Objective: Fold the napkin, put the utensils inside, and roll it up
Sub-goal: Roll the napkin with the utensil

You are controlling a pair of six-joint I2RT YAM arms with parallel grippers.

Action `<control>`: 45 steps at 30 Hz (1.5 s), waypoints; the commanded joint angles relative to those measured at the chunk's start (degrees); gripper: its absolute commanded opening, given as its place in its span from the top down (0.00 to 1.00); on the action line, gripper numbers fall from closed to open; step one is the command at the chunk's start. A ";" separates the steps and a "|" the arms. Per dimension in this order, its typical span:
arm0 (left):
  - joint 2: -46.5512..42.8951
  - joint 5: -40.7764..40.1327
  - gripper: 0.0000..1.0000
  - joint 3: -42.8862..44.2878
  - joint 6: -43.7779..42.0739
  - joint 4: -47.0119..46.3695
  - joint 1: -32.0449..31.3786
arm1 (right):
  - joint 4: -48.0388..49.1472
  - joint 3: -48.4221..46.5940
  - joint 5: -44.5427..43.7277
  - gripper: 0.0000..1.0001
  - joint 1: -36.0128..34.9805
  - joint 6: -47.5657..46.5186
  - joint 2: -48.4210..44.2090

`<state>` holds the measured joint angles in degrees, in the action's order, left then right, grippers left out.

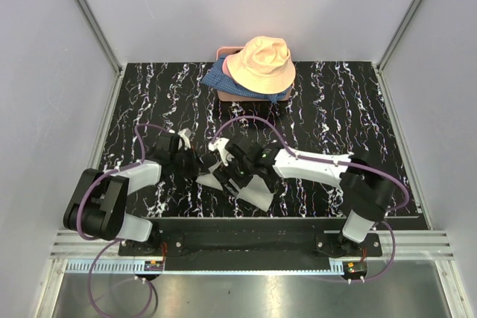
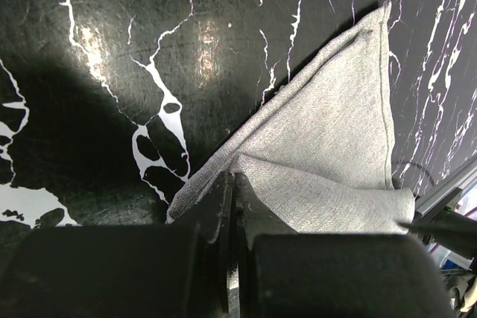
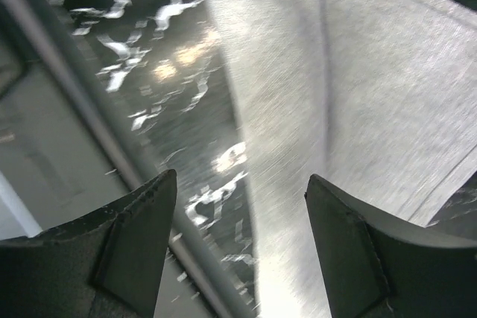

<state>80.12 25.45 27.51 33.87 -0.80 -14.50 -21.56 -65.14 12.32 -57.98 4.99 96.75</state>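
Note:
The light-grey napkin (image 1: 258,196) lies partly folded near the table's front edge, largely covered by both arms. My left gripper (image 1: 194,161) is shut on the napkin's left edge. In the left wrist view the closed fingertips (image 2: 232,184) pinch a raised fold of the napkin (image 2: 328,132). My right gripper (image 1: 232,169) hovers just above the napkin's middle. In the right wrist view it is open (image 3: 242,191), astride the edge of the napkin (image 3: 373,72), gripping nothing. No utensils show in any view.
A peach bucket hat (image 1: 261,63) sits on blue patterned fabric (image 1: 215,77) over a pink box (image 1: 223,53) at the back centre. The black marbled table (image 1: 335,109) ends at a metal rail (image 3: 74,109) close to the napkin.

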 commanded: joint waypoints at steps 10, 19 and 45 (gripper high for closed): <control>2.06 -1.19 1.00 2.29 -2.05 2.12 0.26 | 8.91 0.98 -8.01 0.27 -3.81 -9.39 6.43; 2.32 -0.40 1.00 3.52 -2.14 2.38 0.26 | 8.82 3.27 -10.82 0.35 -3.81 -7.02 9.33; -18.13 -6.13 0.52 -1.13 -3.28 3.18 1.14 | -3.92 -5.87 25.55 0.69 6.11 -2.80 16.44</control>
<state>67.40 17.96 30.00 32.18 6.37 -13.58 -19.14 -68.42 25.30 -54.46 1.43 110.00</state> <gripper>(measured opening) 0.479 0.327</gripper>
